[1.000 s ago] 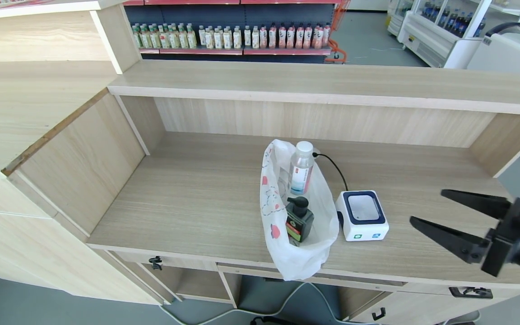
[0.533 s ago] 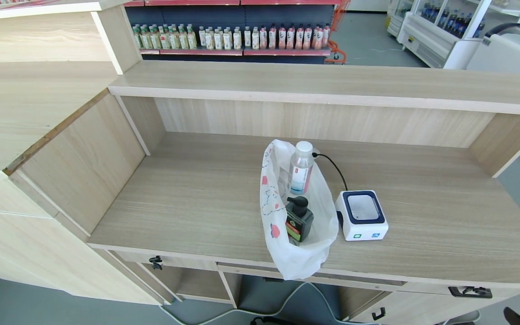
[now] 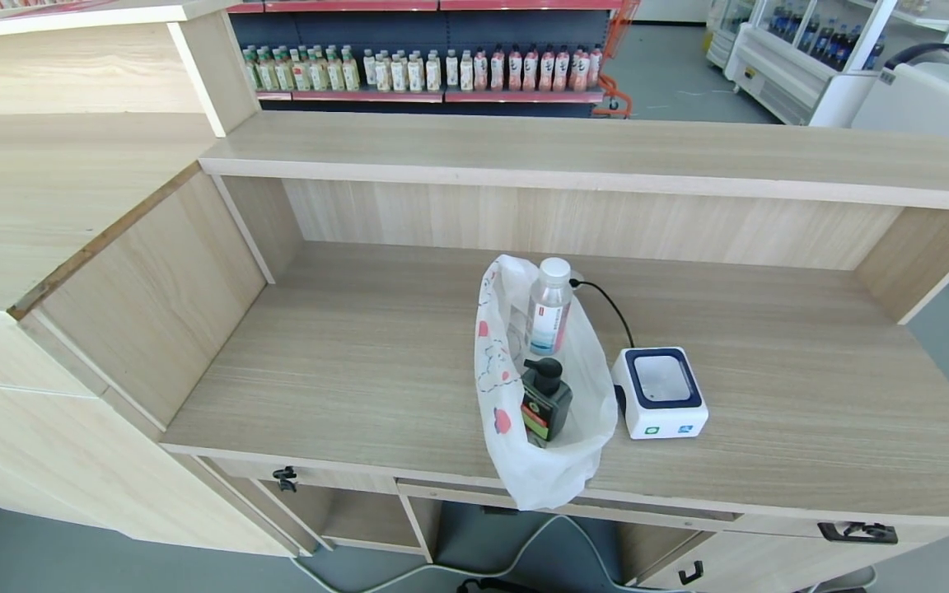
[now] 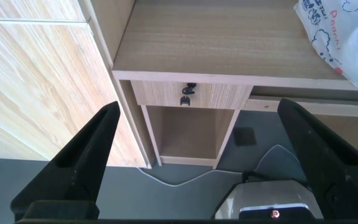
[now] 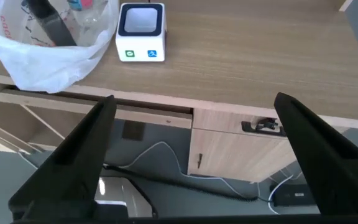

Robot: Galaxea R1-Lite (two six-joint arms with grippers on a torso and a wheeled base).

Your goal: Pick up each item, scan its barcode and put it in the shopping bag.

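The water bottle [image 3: 549, 317] and pump bottle [image 3: 546, 401] stand inside the shopping bag [image 3: 540, 482] on the table [image 3: 359, 371], with the scanner [image 3: 661, 392] just beside it. The left pincer [image 4: 199, 107] and right pincer [image 5: 194, 98] hang released above the table edge. The job looks done, so hold them clear.

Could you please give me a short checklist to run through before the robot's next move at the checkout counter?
1. Water bottle inside the shopping bag: ok, upright at the far end.
2. Pump bottle inside the bag: ok, at the near end.
3. Scanner on the counter beside the bag, window facing up: ok.
4. Left gripper free: ok, fingers open, nothing held.
5. Right gripper free: ok, fingers open, nothing held.
6. Both barcodes scanned: cannot tell.
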